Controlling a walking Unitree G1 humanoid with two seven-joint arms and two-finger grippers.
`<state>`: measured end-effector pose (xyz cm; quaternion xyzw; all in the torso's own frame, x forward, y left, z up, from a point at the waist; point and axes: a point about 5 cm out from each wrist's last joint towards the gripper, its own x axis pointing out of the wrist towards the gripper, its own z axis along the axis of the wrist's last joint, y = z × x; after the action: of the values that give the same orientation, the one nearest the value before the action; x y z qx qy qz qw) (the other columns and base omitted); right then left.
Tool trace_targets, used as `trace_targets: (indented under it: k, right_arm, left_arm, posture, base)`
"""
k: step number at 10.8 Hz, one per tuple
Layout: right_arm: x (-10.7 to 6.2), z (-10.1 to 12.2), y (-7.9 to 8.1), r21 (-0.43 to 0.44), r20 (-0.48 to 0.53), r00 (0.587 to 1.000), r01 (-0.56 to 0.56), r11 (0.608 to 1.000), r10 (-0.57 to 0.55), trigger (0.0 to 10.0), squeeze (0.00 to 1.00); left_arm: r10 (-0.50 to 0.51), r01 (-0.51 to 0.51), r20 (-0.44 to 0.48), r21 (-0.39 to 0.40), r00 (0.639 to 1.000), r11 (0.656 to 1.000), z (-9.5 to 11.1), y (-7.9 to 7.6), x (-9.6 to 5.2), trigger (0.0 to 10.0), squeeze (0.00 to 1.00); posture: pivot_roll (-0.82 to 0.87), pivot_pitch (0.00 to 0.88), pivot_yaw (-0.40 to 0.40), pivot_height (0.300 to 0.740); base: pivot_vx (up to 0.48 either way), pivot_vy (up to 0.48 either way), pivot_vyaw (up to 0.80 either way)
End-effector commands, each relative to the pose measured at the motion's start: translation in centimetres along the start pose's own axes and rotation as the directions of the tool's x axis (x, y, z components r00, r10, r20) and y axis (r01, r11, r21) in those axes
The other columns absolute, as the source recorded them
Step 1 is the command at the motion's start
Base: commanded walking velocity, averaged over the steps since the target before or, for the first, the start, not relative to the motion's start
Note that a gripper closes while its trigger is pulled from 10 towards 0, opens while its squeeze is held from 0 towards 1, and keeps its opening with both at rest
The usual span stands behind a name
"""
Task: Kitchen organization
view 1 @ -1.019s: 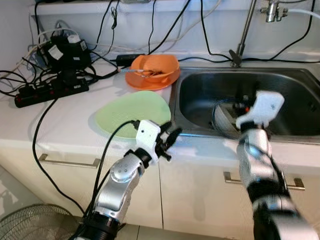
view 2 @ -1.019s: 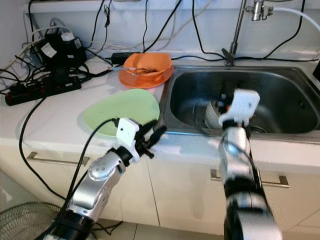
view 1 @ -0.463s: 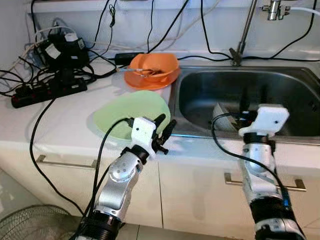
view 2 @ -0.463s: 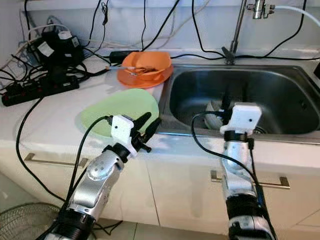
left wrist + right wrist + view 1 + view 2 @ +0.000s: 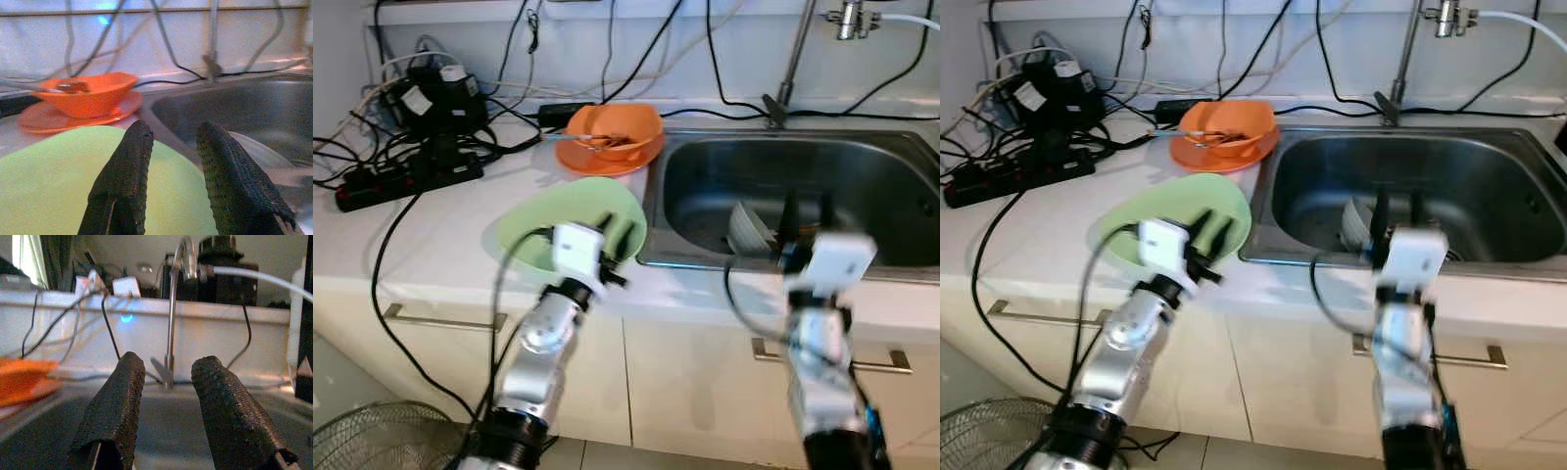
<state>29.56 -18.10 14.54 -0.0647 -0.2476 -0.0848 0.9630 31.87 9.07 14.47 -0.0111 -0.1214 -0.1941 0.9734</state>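
White counter [image 5: 431,235] runs along the front, cabinet fronts below partly hidden by both arms, which are smeared with motion blur. At the counter's front edge the left gripper [image 5: 612,238] sits over the near rim of the green plate [image 5: 568,211], its fingers parted with nothing between them; the plate's near portion is covered by the wrist housing. Right gripper [image 5: 806,210] rises at the sink's [image 5: 901,171] front edge, fingers spread and empty, blocking part of a pale plate [image 5: 747,227] tilted on its edge in the basin. Farther back, by the sink's left rear corner, an orange bowl [image 5: 617,127] on an orange plate [image 5: 590,162] holds something dark, too small to make out. At the far left corner, a tangle of power strips and cables [image 5: 411,147]. Faucet [image 5: 793,59] top is cut off.
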Motion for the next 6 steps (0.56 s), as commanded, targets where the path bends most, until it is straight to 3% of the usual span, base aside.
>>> trace_targets:
  k: [1,3,6]
  right_arm:
    - [-0.3,-0.3,0.7,-0.004,-0.027,0.999,-0.021,1.000,0.021,10.0,0.00]
    - [-1.1,-0.9,1.5,0.010,-0.069,0.997,-0.039,0.999,0.039,10.0,0.00]
    - [-1.8,-1.3,2.3,0.028,-0.096,0.994,-0.050,0.998,0.052,10.0,0.00]
  left_arm:
    - [0.047,-0.048,0.031,0.024,0.998,0.999,0.7,0.9,0.3,10.0,0.00]
    - [0.118,-0.121,0.078,0.036,0.990,0.992,1.6,2.2,0.4,10.0,0.00]
    - [0.260,-0.268,0.121,0.053,0.958,0.962,2.9,5.5,0.1,10.0,0.00]
  posture:
    - [0.01,0.017,0.092,0.740]
    - [0.02,0.016,0.091,0.740]
    - [0.02,0.017,0.094,0.740]
  base:
    - [0.000,0.000,0.00]
    - [0.000,0.000,0.00]
    - [0.000,0.000,0.00]
